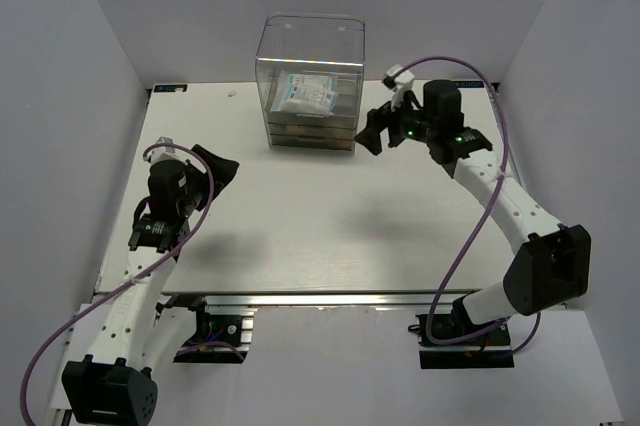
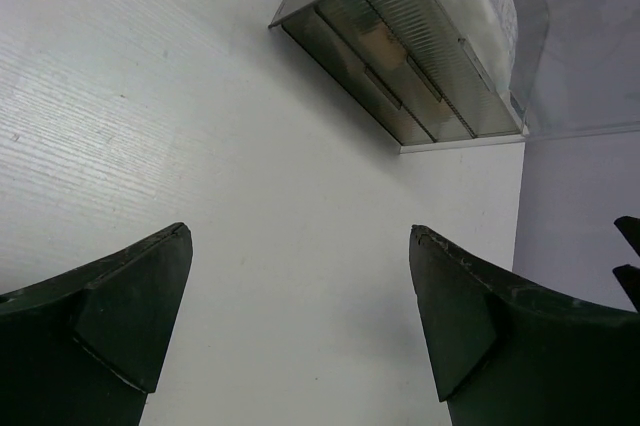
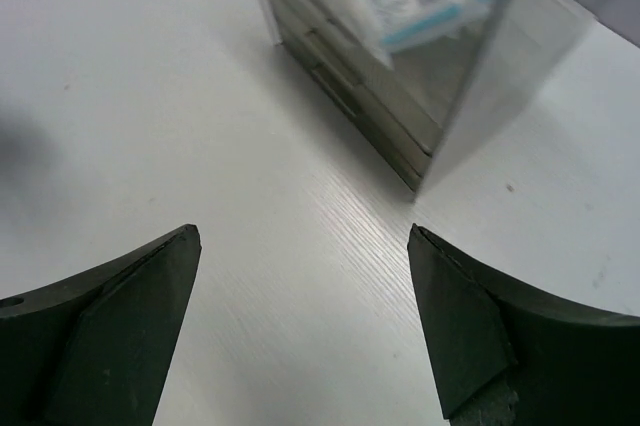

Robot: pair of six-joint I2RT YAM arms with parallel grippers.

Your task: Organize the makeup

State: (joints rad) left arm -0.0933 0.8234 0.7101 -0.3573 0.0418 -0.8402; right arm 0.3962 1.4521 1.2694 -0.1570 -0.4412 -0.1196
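The left gripper [image 2: 300, 230] is held over the white table [image 1: 330, 216] at its left, jaws spread wide, empty. The white-blue plastic packet [image 1: 308, 96] is seen inside the clear acrylic drawer box [image 1: 310, 41], above its drawers. Just right of the box, the right gripper [image 3: 302, 230] is held wide apart, empty.

A white desk [image 1: 300, 236] has a matt finish with a fine, straight grain, like painted wood. A bare metal rail [image 1: 300, 299], dull silver, edges it.

The tall clear acrylic drawer box [image 1: 310, 46] is glossy and see-through, and its walls catch pale reflections. Its drawer fronts [image 2: 420, 56] are ribbed and cloudy.

Inside the box, a white-blue plastic packet [image 1: 306, 96] looks shiny and crinkled.

The left gripper [image 2: 300, 236] and right gripper [image 3: 303, 231] have black matt plastic fingers [image 3: 110, 336], smooth with slightly scuffed edges.

The thin purple cables [image 1: 452, 57] look smooth and rubbery.
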